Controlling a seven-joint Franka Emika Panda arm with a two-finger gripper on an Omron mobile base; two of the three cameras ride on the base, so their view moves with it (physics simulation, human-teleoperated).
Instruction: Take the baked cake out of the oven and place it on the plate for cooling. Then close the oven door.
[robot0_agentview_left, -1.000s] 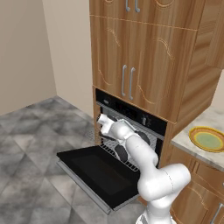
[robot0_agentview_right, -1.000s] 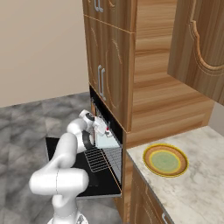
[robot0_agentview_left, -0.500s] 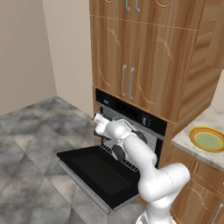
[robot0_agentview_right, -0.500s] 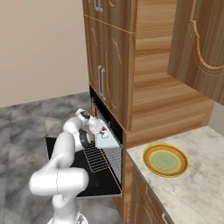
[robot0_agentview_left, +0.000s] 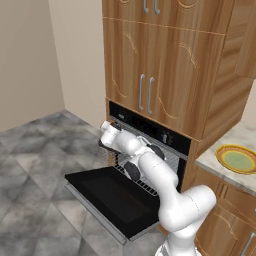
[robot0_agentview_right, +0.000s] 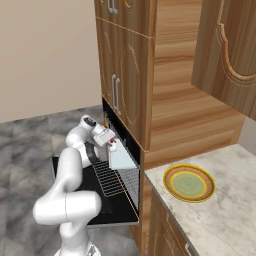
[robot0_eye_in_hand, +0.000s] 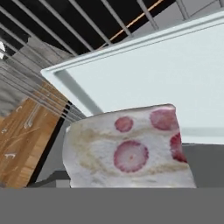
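Claw (robot0_agentview_right: 111, 145) has drawn back from the oven (robot0_agentview_right: 120, 170), gripping cake (robot0_eye_in_hand: 127, 153); we keep it level toward plate (robot0_agentview_right: 189, 183), 3 o'clock.

The left base view looks forward and down from behind the arm's left onto the oven (robot0_agentview_left: 150, 145) and its dropped oven door (robot0_agentview_left: 107, 197); the right base view takes the same oven (robot0_agentview_right: 120, 165) from the other side, adding the bench (robot0_agentview_right: 220, 210); the hand view sits very close over the baked cake (robot0_eye_in_hand: 129, 153), probably just ahead of the fingers.

Wooden cabinets (robot0_agentview_left: 165, 75), grey stone floor (robot0_agentview_left: 40, 150)
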